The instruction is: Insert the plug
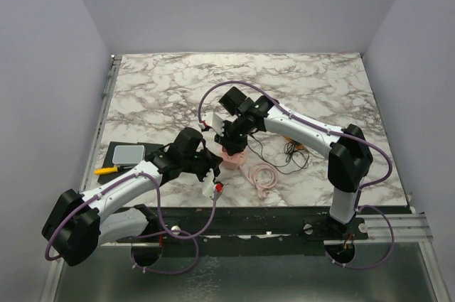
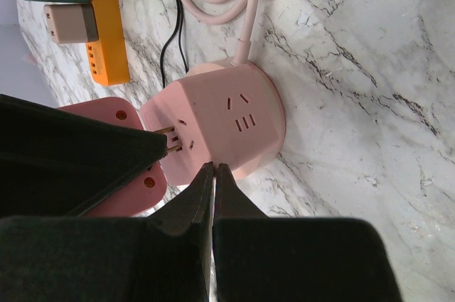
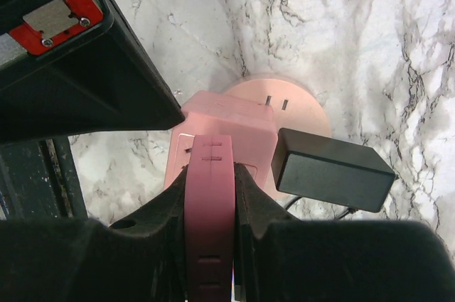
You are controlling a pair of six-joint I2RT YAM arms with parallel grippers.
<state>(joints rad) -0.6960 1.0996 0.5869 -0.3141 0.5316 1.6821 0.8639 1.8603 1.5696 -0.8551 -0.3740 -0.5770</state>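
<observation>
One marble table (image 1: 320, 82) carried everything. Both arms met near its front middle, over the pink socket cube (image 2: 227, 124), which stood on the marble with its pink cable (image 1: 264, 174) coiled just beside it. Orange strip (image 2: 106, 32) lay well apart from the cube, a beige adapter (image 2: 71, 23) on it. Black adapter (image 3: 330, 170) sat against one side of the cube. Right claw (image 3: 210, 167) was clamped narrow on the pink plug (image 3: 210, 202), holding it against another cube face. Left claw (image 2: 214, 170) was fully closed on nothing, tips right at the cube's edge; couldn't tell if touching. Prongs (image 2: 170, 140) were partly in the socket slots, metal showing, plug body not flush.
</observation>
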